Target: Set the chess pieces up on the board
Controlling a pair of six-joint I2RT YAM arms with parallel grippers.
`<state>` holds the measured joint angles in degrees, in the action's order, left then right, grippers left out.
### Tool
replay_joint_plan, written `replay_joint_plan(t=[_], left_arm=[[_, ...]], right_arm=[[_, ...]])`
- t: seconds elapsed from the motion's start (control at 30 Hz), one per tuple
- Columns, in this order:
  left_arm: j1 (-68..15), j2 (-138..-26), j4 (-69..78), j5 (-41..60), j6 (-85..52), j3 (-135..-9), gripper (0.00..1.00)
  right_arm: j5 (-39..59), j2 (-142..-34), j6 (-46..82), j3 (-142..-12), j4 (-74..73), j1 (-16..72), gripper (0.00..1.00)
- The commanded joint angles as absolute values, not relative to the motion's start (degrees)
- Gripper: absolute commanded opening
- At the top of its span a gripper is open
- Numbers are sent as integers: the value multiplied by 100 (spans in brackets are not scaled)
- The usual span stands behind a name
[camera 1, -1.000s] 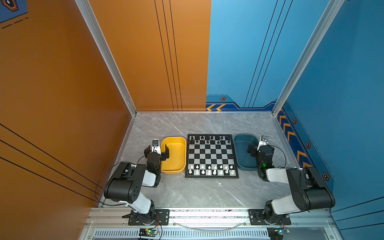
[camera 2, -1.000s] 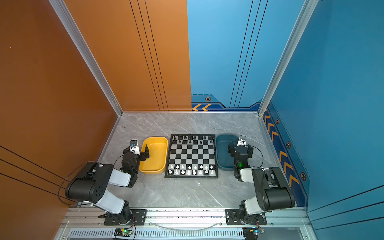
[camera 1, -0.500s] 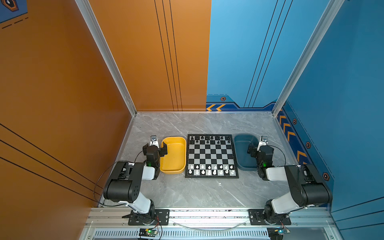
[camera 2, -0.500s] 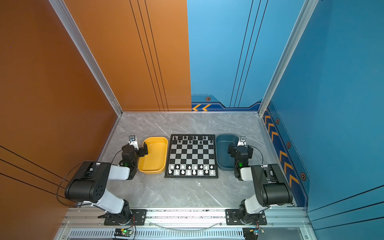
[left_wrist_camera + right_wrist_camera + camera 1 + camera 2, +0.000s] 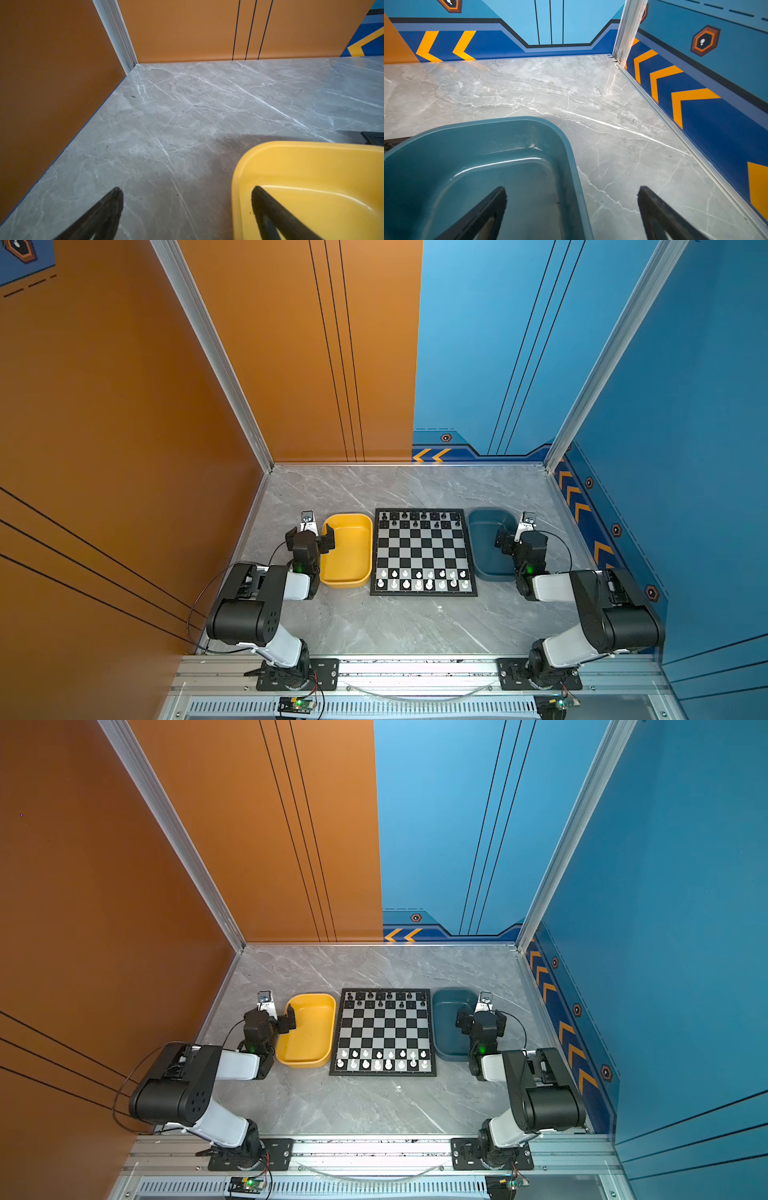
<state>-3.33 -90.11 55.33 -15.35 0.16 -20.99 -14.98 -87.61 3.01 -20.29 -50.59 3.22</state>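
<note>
The board point(image 5: 423, 551) point(image 5: 384, 1031) lies flat in the middle of the table. Several black chess pieces point(image 5: 424, 519) point(image 5: 389, 999) stand on its two far rows, and white chessmen point(image 5: 419, 578) fill the two near rows. My left gripper point(image 5: 309, 537) point(image 5: 269, 1019) point(image 5: 187, 189) is open and empty, straddling the left rim of the yellow tray point(image 5: 347, 583) point(image 5: 311, 158). My right gripper point(image 5: 519, 538) point(image 5: 480, 1021) point(image 5: 572, 188) is open and empty too, straddling the right rim of the dark blue tray point(image 5: 486, 572) point(image 5: 508, 133).
Both trays look empty and flank the board. The orange wall point(image 5: 166, 489) stands close on the left and the blue wall point(image 5: 665, 510) on the right. Bare grey marble point(image 5: 407, 489) runs behind the board, and more lies in front of it point(image 5: 415, 622).
My left gripper has drifted slightly away from the board and toward the far side, staying open. The pieces have not moved.
</note>
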Motion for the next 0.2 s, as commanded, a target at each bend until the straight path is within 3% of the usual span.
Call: replay_joint_plan(t=[0.0, 0.17], left_arm=[[-325, -8939, 5335, -1537, -36, -2144, 98], [-328, -8939, 5337, -1533, -36, -2137, 98]], right_arm=[[-1398, -8776, 408, -2146, -5031, 281, 100], [-1419, -8771, 404, -2136, -5051, 297, 100]])
